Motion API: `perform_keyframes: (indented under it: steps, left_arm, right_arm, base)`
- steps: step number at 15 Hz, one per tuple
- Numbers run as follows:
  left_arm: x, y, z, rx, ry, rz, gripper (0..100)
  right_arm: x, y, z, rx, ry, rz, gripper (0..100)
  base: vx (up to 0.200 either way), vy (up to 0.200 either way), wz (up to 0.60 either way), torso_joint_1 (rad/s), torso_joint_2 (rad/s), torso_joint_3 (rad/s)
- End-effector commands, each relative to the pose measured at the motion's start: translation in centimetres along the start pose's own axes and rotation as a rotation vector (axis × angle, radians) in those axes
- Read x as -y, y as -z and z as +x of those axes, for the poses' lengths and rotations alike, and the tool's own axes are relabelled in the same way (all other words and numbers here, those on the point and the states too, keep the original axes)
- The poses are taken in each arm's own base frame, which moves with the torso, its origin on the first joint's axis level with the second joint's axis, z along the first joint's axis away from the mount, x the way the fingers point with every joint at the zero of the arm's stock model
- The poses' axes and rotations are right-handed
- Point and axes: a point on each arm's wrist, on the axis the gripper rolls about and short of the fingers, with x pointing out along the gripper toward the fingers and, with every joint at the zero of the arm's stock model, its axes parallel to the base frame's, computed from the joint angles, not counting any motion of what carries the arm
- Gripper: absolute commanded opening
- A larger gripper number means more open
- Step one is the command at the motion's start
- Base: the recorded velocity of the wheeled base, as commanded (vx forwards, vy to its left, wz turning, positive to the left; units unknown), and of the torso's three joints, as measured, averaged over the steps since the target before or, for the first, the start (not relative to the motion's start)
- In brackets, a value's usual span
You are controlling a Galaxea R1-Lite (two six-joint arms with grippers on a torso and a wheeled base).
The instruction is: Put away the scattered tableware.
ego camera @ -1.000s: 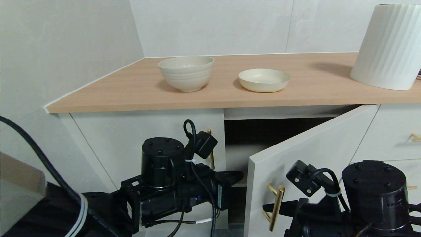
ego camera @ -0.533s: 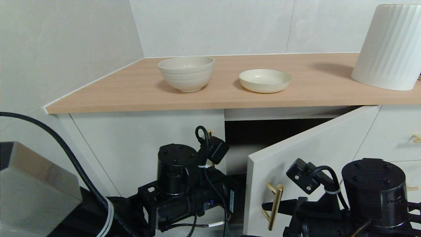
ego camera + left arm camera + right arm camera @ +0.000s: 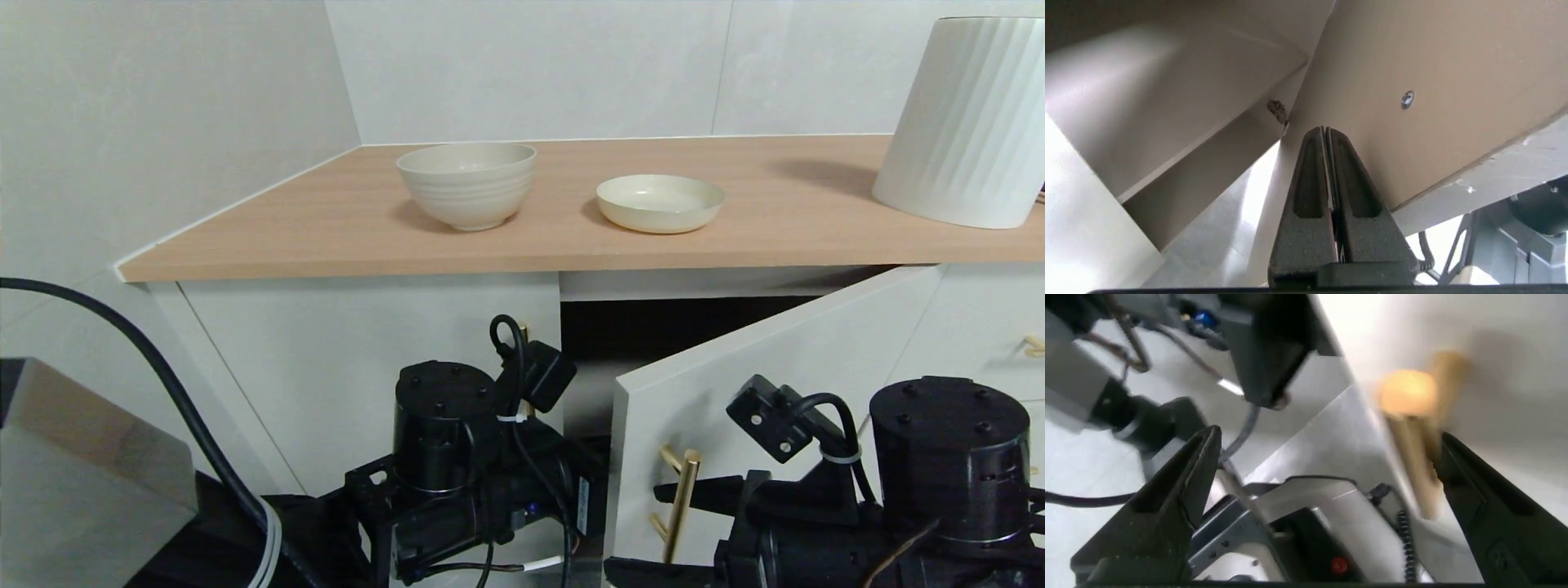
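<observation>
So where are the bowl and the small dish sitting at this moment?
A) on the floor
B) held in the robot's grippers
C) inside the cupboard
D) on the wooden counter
D: the bowl and the dish stand side by side, not touching, on the wooden counter, above the partly open cupboard door.

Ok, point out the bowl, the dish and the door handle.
bowl (image 3: 466, 192): head view, on its ribbed outer wall.
dish (image 3: 660, 196): head view, on its inner floor.
handle (image 3: 677, 531): head view, on the bar's lower half.
</observation>
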Motion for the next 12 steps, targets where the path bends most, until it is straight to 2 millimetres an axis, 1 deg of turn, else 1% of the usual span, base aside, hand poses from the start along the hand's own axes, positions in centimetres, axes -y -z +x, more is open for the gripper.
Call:
perform_keyframes:
  steps: [1, 2, 3, 4, 5, 6, 7, 8, 9, 11, 12]
  left_arm:
    - [0.3, -0.2, -0.1, 0.004, 0.016, 0.001, 0]
    - [0.4, -0.1, -0.1, 0.004, 0.016, 0.003, 0]
    - [0.4, -0.2, -0.1, 0.008, 0.006, 0.004, 0]
    - [0.4, -0.2, -0.1, 0.008, 0.006, 0.004, 0]
    - [0.3, -0.2, -0.1, 0.007, 0.005, 0.003, 0]
    - [0.3, -0.1, 0.0, 0.005, 0.005, 0.003, 0]
    - [0.3, 0.0, 0.0, 0.002, 0.004, 0.002, 0]
    - [0.3, 0.0, 0.1, 0.001, 0.004, 0.002, 0]
    - [0.3, 0.0, 0.0, 0.002, 0.004, 0.002, 0]
    - [0.2, 0.1, 0.1, -0.002, 0.003, 0.001, 0]
    - [0.2, 0.1, 0.2, -0.003, 0.002, 0.001, 0]
  right_arm:
    - [1.4, -0.5, -0.5, 0.031, 0.069, -0.015, 100]
    - [2.1, -0.6, -1.1, 0.045, 0.102, -0.028, 100]
    - [2.8, -1.1, -2.6, 0.091, 0.146, -0.029, 100]
    - [3.0, -1.5, -3.6, 0.124, 0.167, -0.025, 100]
    - [2.9, -1.2, -4.7, 0.135, 0.178, -0.024, 100]
    - [2.8, -0.8, -5.1, 0.136, 0.18, -0.023, 100]
    - [2.4, -0.4, -6.3, 0.149, 0.178, -0.026, 100]
    - [2.1, 0.0, -6.8, 0.151, 0.176, -0.03, 100]
    - [1.6, 0.6, -7.7, 0.16, 0.165, -0.034, 100]
    - [1.2, 1.6, -8.5, 0.146, 0.155, -0.035, 100]
    - [1.2, 1.8, -8.6, 0.141, 0.151, -0.033, 100]
  base:
    - [0.0, 0.0, 0.0, 0.0, 0.0, 0.0]
    - [0.0, 0.0, 0.0, 0.0, 0.0, 0.0]
    - [0.0, 0.0, 0.0, 0.0, 0.0, 0.0]
    - [0.0, 0.0, 0.0, 0.0, 0.0, 0.0]
    - [0.0, 0.0, 0.0, 0.0, 0.0, 0.0]
    - [0.0, 0.0, 0.0, 0.0, 0.0, 0.0]
    - [0.0, 0.0, 0.0, 0.0, 0.0, 0.0]
    - [0.0, 0.0, 0.0, 0.0, 0.0, 0.0]
    - [0.0, 0.0, 0.0, 0.0, 0.0, 0.0]
    - [0.0, 0.0, 0.0, 0.0, 0.0, 0.0]
    - [0.0, 0.0, 0.0, 0.0, 0.0, 0.0]
